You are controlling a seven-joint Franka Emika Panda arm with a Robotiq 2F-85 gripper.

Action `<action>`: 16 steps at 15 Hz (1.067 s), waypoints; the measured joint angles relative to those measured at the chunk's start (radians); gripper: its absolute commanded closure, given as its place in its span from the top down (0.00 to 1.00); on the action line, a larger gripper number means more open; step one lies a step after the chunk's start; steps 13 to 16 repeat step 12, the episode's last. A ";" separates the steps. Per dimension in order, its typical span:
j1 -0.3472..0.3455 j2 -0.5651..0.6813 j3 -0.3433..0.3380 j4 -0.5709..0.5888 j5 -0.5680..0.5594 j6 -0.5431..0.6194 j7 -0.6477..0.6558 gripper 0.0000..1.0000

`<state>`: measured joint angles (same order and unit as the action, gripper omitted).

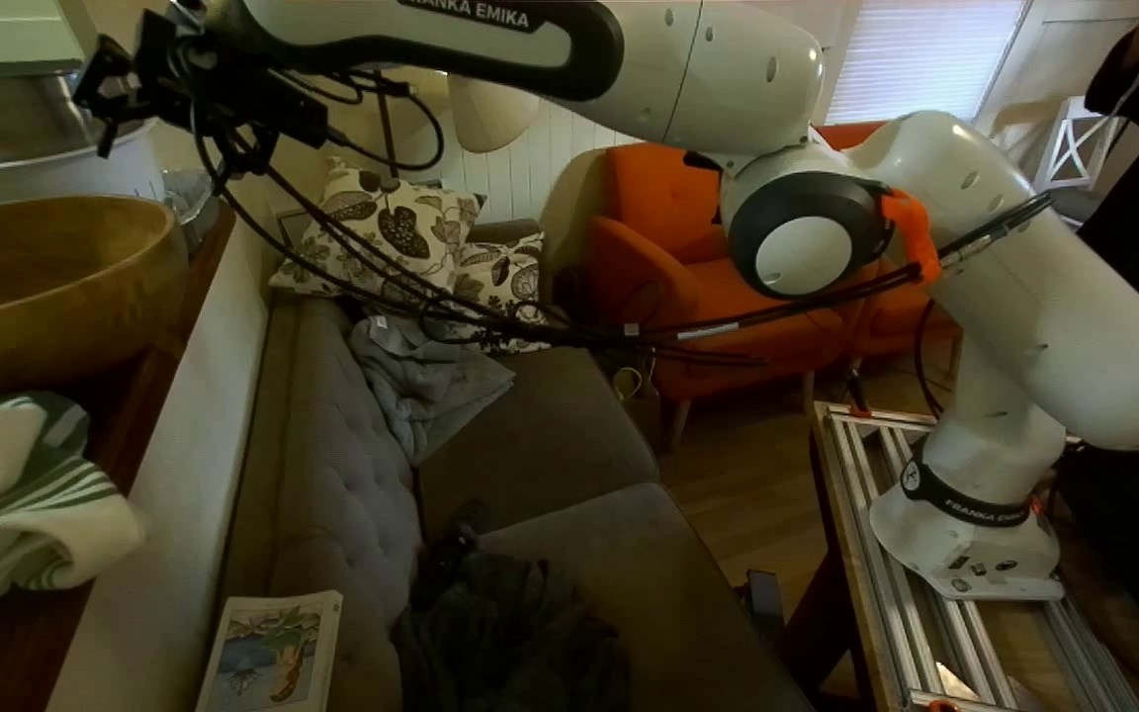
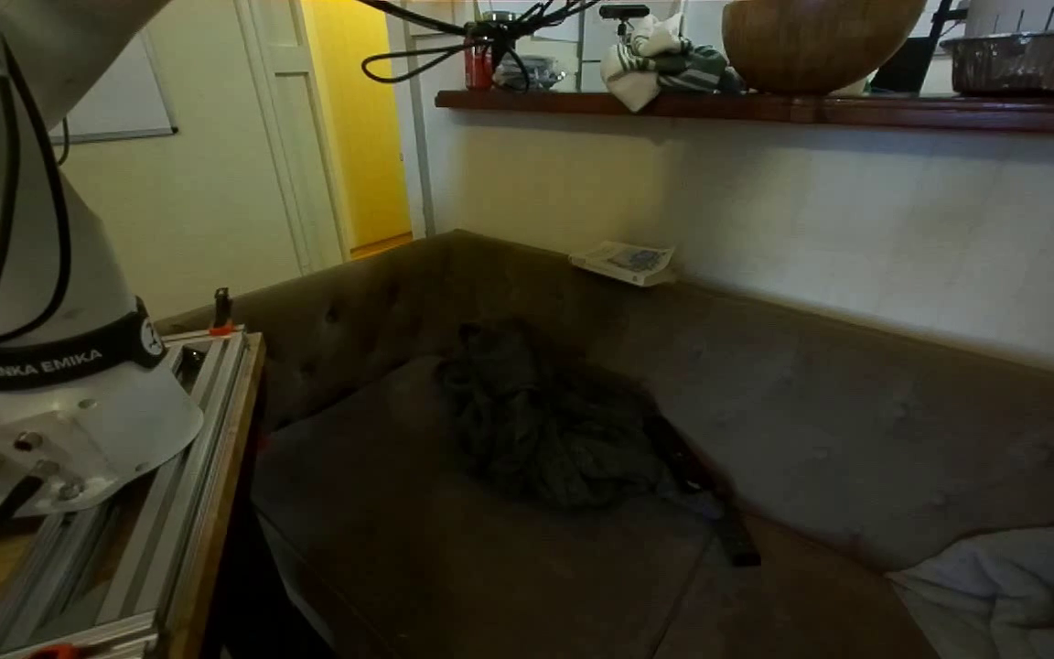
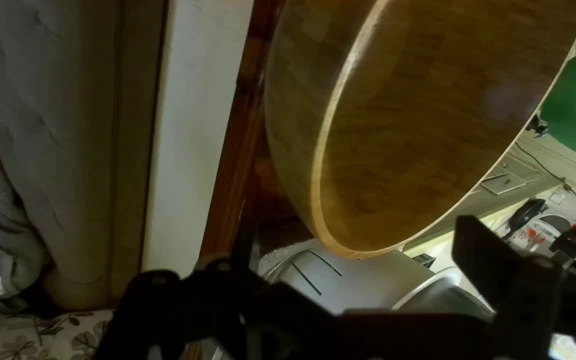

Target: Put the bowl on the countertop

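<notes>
The light-brown wooden bowl sits upright on a dark red-brown wooden ledge on top of a low wall. It also shows in an exterior view, cut by the top edge, and fills the upper middle of the wrist view. My gripper hangs above the ledge, higher than the bowl's rim and apart from it. In the wrist view the gripper's fingers are spread wide with nothing held. A pale counter surface with a light edge shows beyond the bowl in the wrist view, mostly hidden.
The ledge also holds a striped towel, a white tub with a metal pot, and a foil tray. Below stands the sofa with a book on its back and a dark cloth.
</notes>
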<state>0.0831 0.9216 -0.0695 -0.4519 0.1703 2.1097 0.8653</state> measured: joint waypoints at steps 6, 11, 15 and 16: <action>-0.026 -0.125 -0.023 0.013 -0.115 -0.337 -0.053 1.00; -0.051 -0.204 0.018 0.012 -0.113 -0.520 -0.246 1.00; -0.051 -0.211 0.026 0.013 -0.112 -0.514 -0.274 1.00; -0.051 -0.211 0.026 0.013 -0.112 -0.514 -0.274 1.00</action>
